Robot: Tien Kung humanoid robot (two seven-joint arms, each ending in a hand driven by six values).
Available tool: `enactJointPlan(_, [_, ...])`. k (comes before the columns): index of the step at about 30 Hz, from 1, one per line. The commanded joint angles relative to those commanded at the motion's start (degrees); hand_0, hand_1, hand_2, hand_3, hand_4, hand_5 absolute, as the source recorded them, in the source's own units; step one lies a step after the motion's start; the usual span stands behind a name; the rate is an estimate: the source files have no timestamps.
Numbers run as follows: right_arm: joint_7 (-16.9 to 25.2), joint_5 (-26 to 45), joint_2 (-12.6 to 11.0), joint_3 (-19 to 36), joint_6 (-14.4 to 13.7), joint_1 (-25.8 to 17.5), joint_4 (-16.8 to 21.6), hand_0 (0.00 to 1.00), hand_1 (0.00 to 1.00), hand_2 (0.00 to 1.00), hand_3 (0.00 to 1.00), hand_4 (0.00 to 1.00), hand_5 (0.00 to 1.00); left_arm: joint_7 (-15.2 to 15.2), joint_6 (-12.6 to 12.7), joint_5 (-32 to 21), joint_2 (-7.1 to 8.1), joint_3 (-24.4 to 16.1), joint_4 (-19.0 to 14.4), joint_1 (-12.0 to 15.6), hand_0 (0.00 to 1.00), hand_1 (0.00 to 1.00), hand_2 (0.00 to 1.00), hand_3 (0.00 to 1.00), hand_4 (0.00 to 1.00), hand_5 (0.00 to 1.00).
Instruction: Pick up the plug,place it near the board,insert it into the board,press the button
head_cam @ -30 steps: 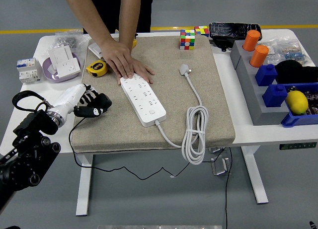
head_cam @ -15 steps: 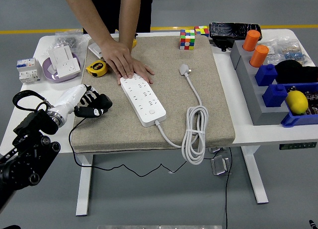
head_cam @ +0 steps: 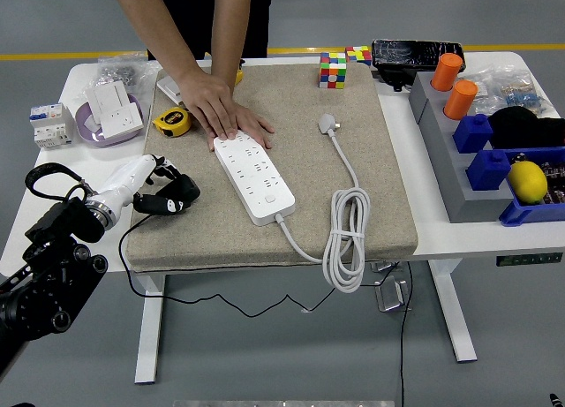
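A white power strip (head_cam: 254, 177) lies diagonally on the beige mat (head_cam: 291, 133). A person's hand (head_cam: 225, 116) presses flat on its far end. The white plug (head_cam: 328, 124) rests on the mat to the right of the strip, and its cable runs down to a coiled bundle (head_cam: 347, 237) hanging over the mat's front edge. My left hand (head_cam: 166, 192) hovers at the mat's left edge, left of the strip, with black fingers curled around a black power adapter. The right arm is out of sight.
A yellow tape measure (head_cam: 171, 121) and a purple bowl with a white socket (head_cam: 111, 112) sit at the left. Rubik's cubes (head_cam: 333, 70) stand at the back. Grey and blue bins (head_cam: 494, 160) with orange cylinders and a lemon fill the right side.
My left hand and forearm have dropped slightly lower and toward the near edge. The person's hand, the strip and the plug have stayed put.
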Motion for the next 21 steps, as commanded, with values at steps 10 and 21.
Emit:
enactJointPlan(10, [0.0,0.0,0.1,0.0,0.0,-0.2,0.0,0.944,0.84,0.779,0.792,0.998,0.998,-0.1,-1.3,-1.7,0.29,-0.9,-1.5,0.7,0.749,0.844,0.805,0.772,0.998,0.541])
enactJointPlan(21, [-0.1,-0.2,0.1,-0.2,0.0,-0.2,0.0,0.943,0.84,0.779,0.792,0.998,0.998,0.9,-2.9,-13.9,-1.79,-12.3,-13.6,4.3,0.893,0.955,0.911,0.89,0.998,0.998])
